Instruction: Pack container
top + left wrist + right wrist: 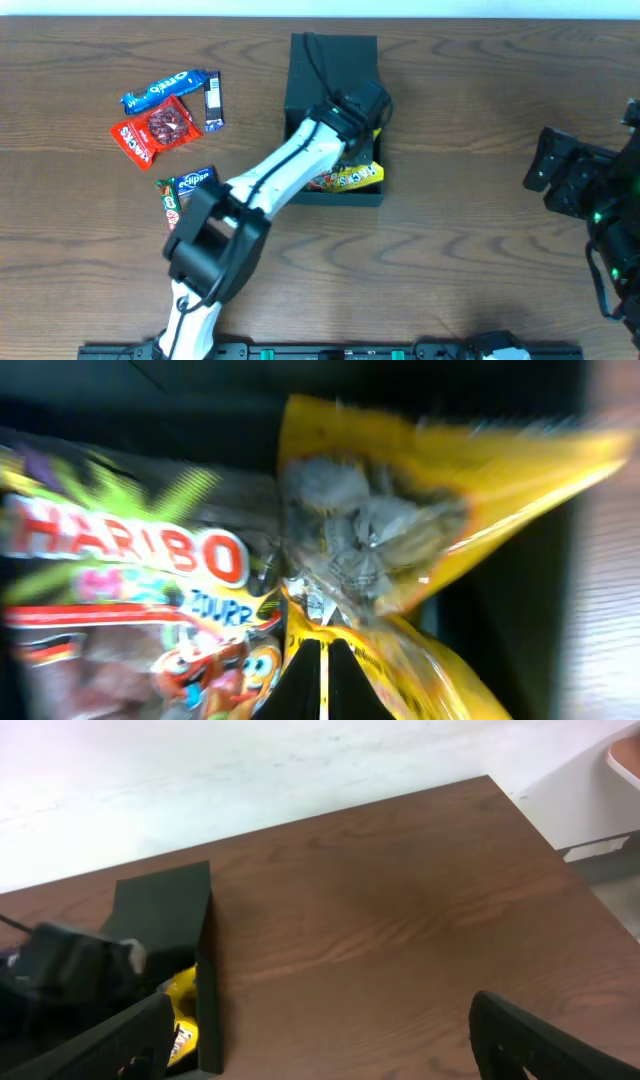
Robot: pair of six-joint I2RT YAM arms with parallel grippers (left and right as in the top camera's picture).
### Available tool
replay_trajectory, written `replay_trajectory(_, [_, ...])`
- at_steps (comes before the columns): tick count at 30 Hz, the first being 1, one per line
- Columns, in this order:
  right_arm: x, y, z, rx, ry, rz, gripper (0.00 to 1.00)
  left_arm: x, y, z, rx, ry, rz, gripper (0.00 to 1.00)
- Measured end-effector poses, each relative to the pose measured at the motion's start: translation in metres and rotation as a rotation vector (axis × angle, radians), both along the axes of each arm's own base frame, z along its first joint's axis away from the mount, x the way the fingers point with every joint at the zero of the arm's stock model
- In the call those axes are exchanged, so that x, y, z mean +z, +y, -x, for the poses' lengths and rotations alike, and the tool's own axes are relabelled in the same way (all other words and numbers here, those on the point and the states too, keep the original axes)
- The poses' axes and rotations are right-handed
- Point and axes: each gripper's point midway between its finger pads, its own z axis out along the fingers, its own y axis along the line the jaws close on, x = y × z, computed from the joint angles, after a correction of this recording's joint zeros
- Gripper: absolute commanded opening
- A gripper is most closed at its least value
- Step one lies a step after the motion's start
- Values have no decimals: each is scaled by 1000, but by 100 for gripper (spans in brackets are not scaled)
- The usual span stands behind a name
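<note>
The dark container stands at the back centre of the table, flap lid raised at its far side; it also shows in the right wrist view. My left gripper reaches down inside it. In the left wrist view its fingers are closed on the edge of a yellow snack packet, with a Haribo packet lying beside it in the box. The yellow packet shows at the box's front. My right gripper is open and empty above bare table at the far right.
Loose snacks lie left of the box: a blue Oreo packet, a red packet, a dark blue bar, and two small packets by the left arm. The table's right edge shows in the right wrist view.
</note>
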Motion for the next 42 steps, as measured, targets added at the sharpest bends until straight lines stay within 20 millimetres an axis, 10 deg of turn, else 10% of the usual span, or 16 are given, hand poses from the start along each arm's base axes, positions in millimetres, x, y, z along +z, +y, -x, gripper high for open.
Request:
replay_trajectory(7, [0,0,0,0,-1,0,94,80,-2,-10,2,-153,123,6])
replay_trajectory(17, [0,0,0,0,-2,0,94,29,-17,-2,-71,-31,118,6])
replay_trajectory(42, [1,0,0,0,-4,0,95,-28,-28,27,-270,129,80,6])
